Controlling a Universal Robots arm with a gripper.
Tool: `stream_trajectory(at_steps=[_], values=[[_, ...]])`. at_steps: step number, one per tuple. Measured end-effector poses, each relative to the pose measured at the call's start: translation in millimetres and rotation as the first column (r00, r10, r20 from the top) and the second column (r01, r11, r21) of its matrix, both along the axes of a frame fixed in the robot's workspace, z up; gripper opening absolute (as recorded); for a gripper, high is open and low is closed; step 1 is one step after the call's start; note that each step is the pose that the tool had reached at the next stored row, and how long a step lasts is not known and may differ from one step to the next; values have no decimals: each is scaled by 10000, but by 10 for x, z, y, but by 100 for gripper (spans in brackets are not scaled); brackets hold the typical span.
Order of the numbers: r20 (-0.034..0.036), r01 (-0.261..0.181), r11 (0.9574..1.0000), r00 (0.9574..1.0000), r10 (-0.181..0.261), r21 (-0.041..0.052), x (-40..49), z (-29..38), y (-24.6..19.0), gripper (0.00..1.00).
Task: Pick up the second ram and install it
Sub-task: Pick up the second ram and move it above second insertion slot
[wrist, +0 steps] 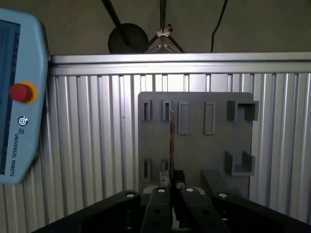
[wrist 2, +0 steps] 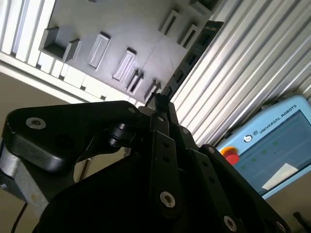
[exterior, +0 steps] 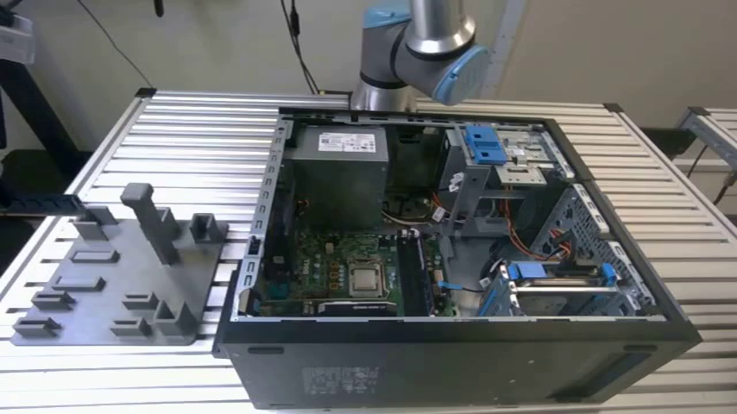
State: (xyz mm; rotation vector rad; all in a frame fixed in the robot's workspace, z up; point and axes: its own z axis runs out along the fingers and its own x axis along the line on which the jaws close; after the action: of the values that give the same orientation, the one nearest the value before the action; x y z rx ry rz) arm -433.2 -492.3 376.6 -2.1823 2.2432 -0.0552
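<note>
Second ram (wrist: 171,141): edge-on, clamped in the jaws, in front of the grey slotted fixture plate (wrist: 194,145) on the ribbed worktop (wrist: 87,145). Plate at the exterior view's left of the open computer case (exterior: 461,362).

second ram (wrist: 171,141): held end hidden in hand (wrist: 174,190) | pendant (wrist: 34,73): cut off

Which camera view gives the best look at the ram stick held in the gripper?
The second wrist view: the second ram runs out from the gripper with its long side visible. In the first wrist view it is edge-on, a thin line. The exterior view adds the open computer case.
</note>
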Motion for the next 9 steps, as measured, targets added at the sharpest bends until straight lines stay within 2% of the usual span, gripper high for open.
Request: stream_trajectory(at_steps=[9], values=[[-1,0,10000,10000,0,-1,0,151,0,14]])
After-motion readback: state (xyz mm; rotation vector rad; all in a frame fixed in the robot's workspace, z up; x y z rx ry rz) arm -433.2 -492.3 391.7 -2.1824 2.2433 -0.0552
